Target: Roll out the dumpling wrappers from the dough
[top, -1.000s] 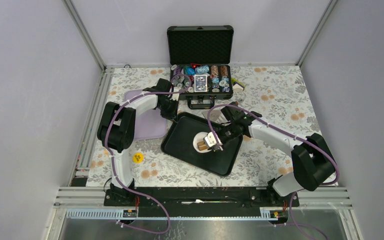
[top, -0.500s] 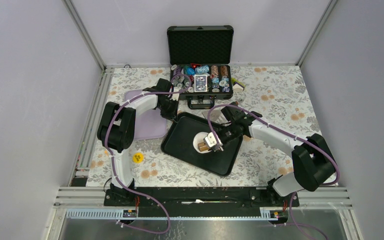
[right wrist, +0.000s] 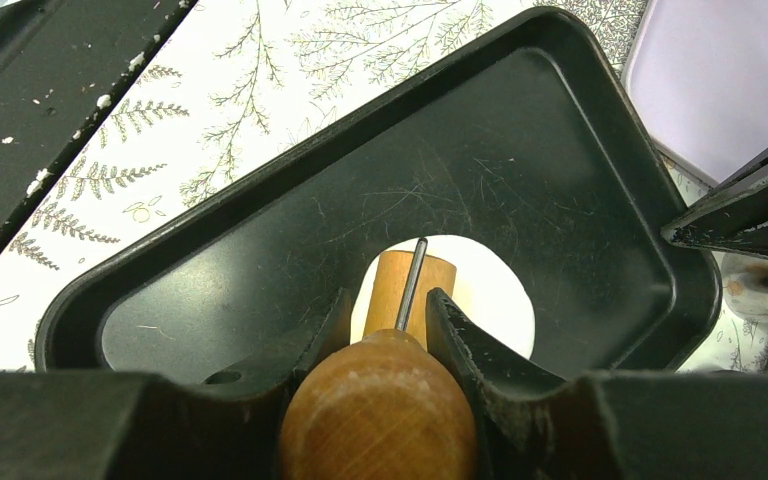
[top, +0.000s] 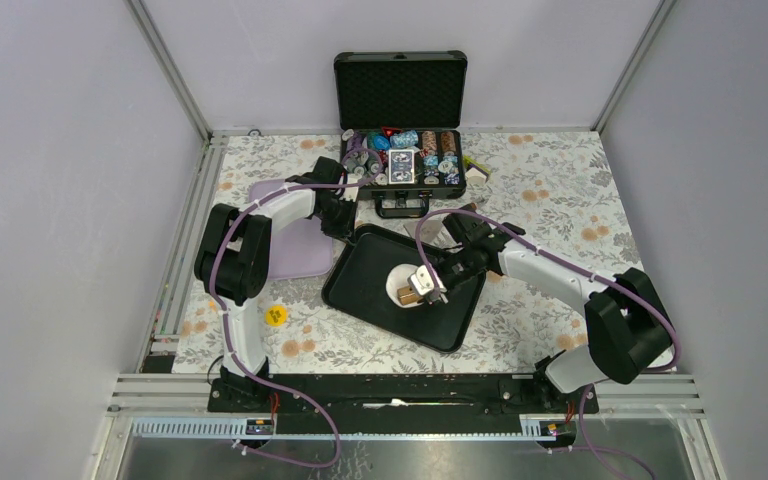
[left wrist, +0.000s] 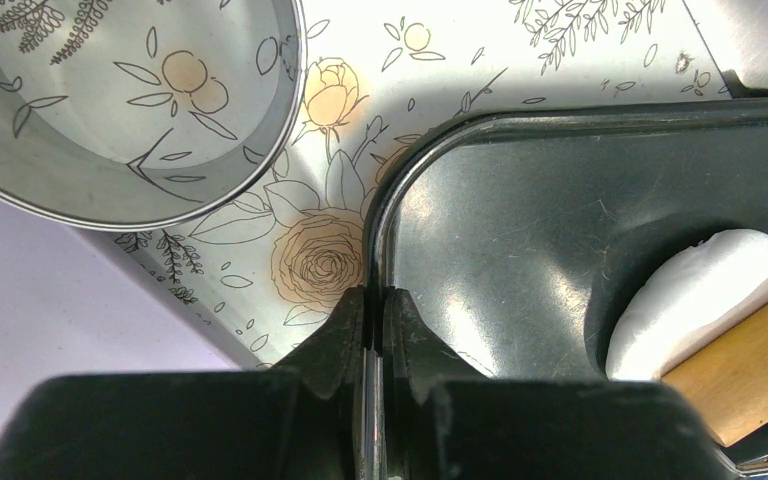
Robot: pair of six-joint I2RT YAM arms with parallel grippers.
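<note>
1. The dough [top: 398,279], a round white pat, lies inside the black tray [top: 360,290], near the tray's middle.
2. A wooden rolling pin [right wrist: 407,287] rests on the dough, and the right pincer [right wrist: 390,305] pinches it at its handle end, above the tray.
3. The left pincer [left wrist: 372,300] is pressed together on the tray's rim at a rounded corner.
4. A steel ring cutter [left wrist: 210,190] stands on the floral counter [top: 550,190], just outside that tray corner.
</note>
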